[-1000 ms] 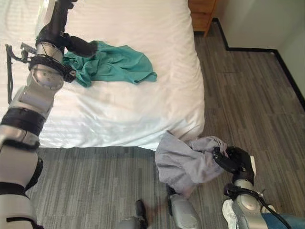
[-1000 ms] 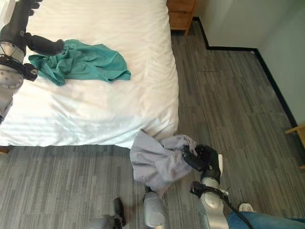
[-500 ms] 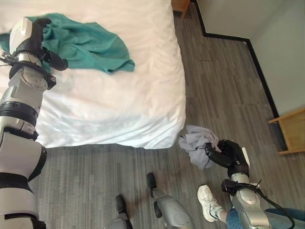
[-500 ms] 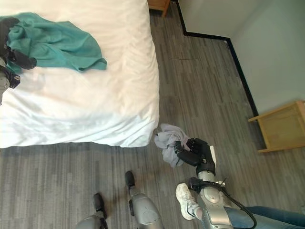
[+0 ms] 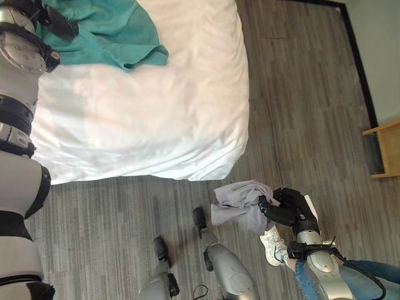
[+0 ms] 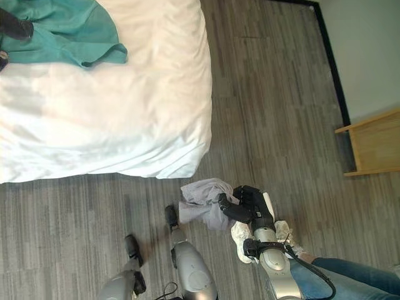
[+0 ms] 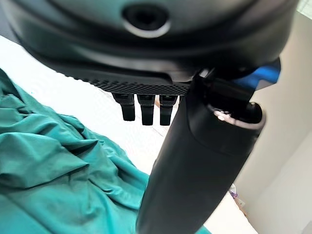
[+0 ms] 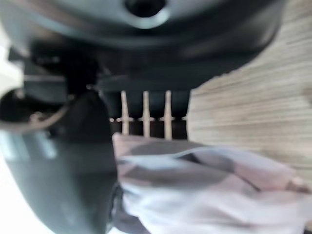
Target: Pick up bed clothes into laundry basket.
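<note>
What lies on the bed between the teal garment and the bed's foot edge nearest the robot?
Bare white sheet between the teal garment and the edge, in both eye views.

We see a white bed (image 5: pixel 156 106) on grey plank floor (image 5: pixel 300 81), a wooden stand (image 6: pixel 375 140) by the wall, and a person's white shoe (image 6: pixel 240 234).

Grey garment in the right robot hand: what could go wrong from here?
1. The grey garment hangs bunched from the right robot hand over the wooden floor; a loose fold could slip out or drag.
2. A person's white shoe sits right beside that hand, so a swing could hit the person.
3. The left robot hand hovers open over the teal garment on the bed; turning away could leave it behind.
</note>
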Controlling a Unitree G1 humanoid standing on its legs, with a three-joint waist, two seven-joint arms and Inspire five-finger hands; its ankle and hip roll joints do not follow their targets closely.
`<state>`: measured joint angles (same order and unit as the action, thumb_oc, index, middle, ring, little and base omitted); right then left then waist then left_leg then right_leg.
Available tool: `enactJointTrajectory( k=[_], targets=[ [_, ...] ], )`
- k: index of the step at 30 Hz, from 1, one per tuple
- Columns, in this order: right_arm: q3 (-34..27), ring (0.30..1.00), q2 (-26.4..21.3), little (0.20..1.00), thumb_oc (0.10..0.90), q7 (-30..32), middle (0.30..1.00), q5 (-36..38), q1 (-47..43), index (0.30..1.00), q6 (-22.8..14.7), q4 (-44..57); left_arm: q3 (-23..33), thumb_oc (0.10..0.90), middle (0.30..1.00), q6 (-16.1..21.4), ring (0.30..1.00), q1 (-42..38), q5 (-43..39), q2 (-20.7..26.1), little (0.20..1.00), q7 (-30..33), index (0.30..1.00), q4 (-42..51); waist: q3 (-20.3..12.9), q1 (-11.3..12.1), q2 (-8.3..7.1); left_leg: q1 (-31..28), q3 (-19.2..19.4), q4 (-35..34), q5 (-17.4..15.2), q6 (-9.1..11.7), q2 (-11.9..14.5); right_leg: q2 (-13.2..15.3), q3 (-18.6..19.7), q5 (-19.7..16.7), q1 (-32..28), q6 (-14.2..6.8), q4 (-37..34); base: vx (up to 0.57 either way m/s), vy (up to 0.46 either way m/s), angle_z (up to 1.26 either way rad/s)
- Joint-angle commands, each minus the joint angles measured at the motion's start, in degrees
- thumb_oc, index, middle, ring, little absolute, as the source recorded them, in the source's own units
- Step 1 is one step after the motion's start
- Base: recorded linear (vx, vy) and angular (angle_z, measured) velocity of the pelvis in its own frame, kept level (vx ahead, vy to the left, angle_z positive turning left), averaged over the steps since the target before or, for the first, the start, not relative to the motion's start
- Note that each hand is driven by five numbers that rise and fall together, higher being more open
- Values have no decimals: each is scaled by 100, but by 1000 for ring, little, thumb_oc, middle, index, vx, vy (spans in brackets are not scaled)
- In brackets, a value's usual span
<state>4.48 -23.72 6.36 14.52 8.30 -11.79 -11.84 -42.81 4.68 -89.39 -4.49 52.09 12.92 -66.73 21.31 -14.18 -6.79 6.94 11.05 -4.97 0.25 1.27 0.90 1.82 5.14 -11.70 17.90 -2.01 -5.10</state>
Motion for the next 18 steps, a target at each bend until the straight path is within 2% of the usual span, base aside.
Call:
enactJointTrajectory(
  k=[1, 3, 5, 6, 7, 9, 10, 11, 13, 17, 18],
  targets=[
    [-551, 300, -431, 300, 400, 36, 300, 119, -99, 300, -540, 432, -343, 800, 900, 412, 900, -1326, -96, 203, 900, 552, 900, 5, -291, -42, -32, 184, -454, -3, 154, 212, 304, 607, 83, 308, -248, -1173, 267, -66, 23, -8],
    [-521, 300, -515, 300, 400, 60, 300, 151, -207, 300, -546, 417, -476, 800, 900, 406, 900, -1459, 7, 189, 900, 608, 900, -5, -226, -82, -89, 342, -443, -3, 183, 225, 311, 598, 102, 252, -100, -1188, 272, -67, 16, -10],
    [-531, 300, -495, 300, 400, 74, 300, 128, -190, 300, -565, 412, -277, 800, 900, 464, 900, -1344, -186, 196, 900, 632, 900, 147, -163, -79, -123, 464, -453, -3, 193, 235, 315, 607, 77, 200, -16, -1191, 208, -23, -6, -12],
    [-523, 300, -482, 300, 400, 88, 300, 123, -190, 300, -578, 400, 55, 800, 900, 557, 900, -1253, -698, 100, 900, 690, 900, 242, -118, -100, -143, 523, -464, -3, 196, 241, 314, 616, 41, 177, 18, -1202, 185, -64, -10, -10],
    [-485, 300, -515, 300, 400, 87, 300, 99, -173, 300, -569, 390, 83, 800, 900, 581, 900, -1409, -886, -58, 900, 722, 900, 230, -35, -163, -160, 697, -465, -3, 237, 276, 307, 648, 18, 92, 142, -1229, 161, -65, -10, -6],
    [-510, 300, -561, 300, 400, 93, 300, 68, -160, 300, -553, 428, 23, 800, 900, 578, 900, -1507, -904, -71, 900, 758, 900, 249, -17, -196, -151, 817, -488, -3, 266, 289, 295, 664, 24, 64, 237, -1234, 152, -62, 23, 7],
    [-541, 300, -630, 300, 400, 118, 300, 105, -148, 300, -558, 368, -160, 800, 900, 561, 900, -1801, -948, -194, 900, 771, 900, 82, 38, -267, -144, 981, -496, -3, 236, 307, 293, 683, 17, 62, 363, -1236, 114, -65, 41, 12],
    [-541, 300, -621, 300, 400, 117, 300, 106, -161, 300, -560, 365, -180, 800, 900, 565, 900, -1830, -951, -196, 900, 767, 900, 69, 37, -271, -159, 1014, -496, -3, 283, 311, 286, 689, 21, 24, 394, -1232, 109, -56, 48, 5],
    [-542, 300, -703, 300, 400, 165, 300, 170, -274, 300, -576, 330, -608, 800, 900, 505, 900, -2140, -686, -91, 900, 739, 900, -205, 115, -337, -210, 1240, -429, -3, 282, 342, 349, 642, 40, 5, 644, -1259, 75, -34, 28, -10],
    [-512, 300, -625, 300, 400, 173, 300, 168, -286, 300, -631, 419, -577, 800, 900, 452, 900, -1861, -430, 39, 900, 660, 900, -313, 172, -334, -229, 1379, -387, -3, 309, 348, 401, 598, 40, -25, 815, -1262, 59, -22, -12, -15],
    [-513, 300, -550, 300, 400, 173, 300, 113, -208, 300, -652, 466, -420, 800, 900, 423, 900, -1596, -360, 50, 900, 571, 900, -362, 246, -345, -255, 1437, -401, -3, 372, 354, 413, 610, 21, -59, 888, -1255, 53, 6, -12, -9]
  ],
)
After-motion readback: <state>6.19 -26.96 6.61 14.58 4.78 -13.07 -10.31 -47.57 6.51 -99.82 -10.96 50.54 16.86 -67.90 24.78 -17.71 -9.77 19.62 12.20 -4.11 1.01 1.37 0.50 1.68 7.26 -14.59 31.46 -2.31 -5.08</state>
